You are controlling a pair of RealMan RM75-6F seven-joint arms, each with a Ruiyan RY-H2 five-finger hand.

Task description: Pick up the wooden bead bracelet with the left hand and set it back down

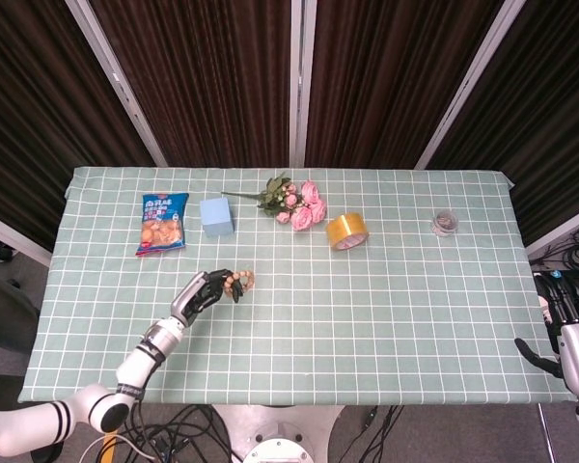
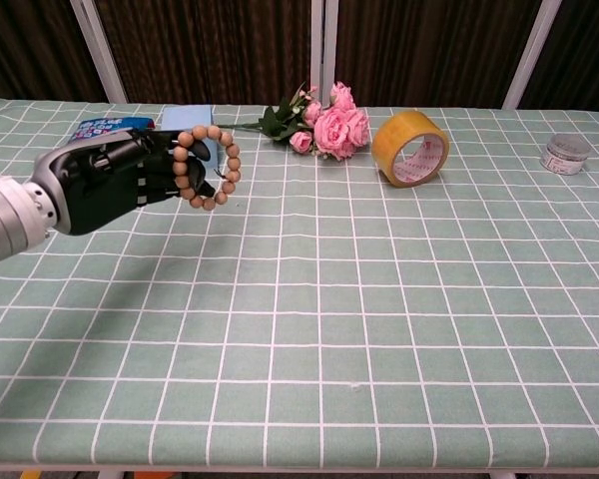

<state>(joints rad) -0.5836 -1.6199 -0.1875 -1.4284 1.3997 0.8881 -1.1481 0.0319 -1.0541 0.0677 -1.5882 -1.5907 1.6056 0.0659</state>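
Where the dark fingers (image 2: pixel 165 170) of the left hand (image 2: pixel 105 185) curl in, wooden bead bracelet (image 2: pixel 209 168) held hanging as an upright ring off their tips, lifted clear of the table (image 2: pixel 379 319) in the chest view. Same hold from the head view, left hand (image 1: pixel 201 292) over the near-left part of the table (image 1: pixel 386 318), bracelet (image 1: pixel 240 283) at the fingertips, height above the cloth not readable from there. Just beyond the fingers, blue block (image 2: pixel 194 121) and snack bag (image 2: pixel 105 126), partly hidden behind hand and beads in the chest view, seen whole from the head view as blue block (image 1: pixel 215 215) and snack bag (image 1: pixel 162 223). Further out to the right of the fingers, pink flowers (image 2: pixel 334 125), then yellow tape roll (image 2: pixel 410 148), then a small tin (image 2: pixel 566 154) well apart. Right hand (image 1: pixel 565 323) only in the head view, off the table's right edge, fingers apart, nothing in them.
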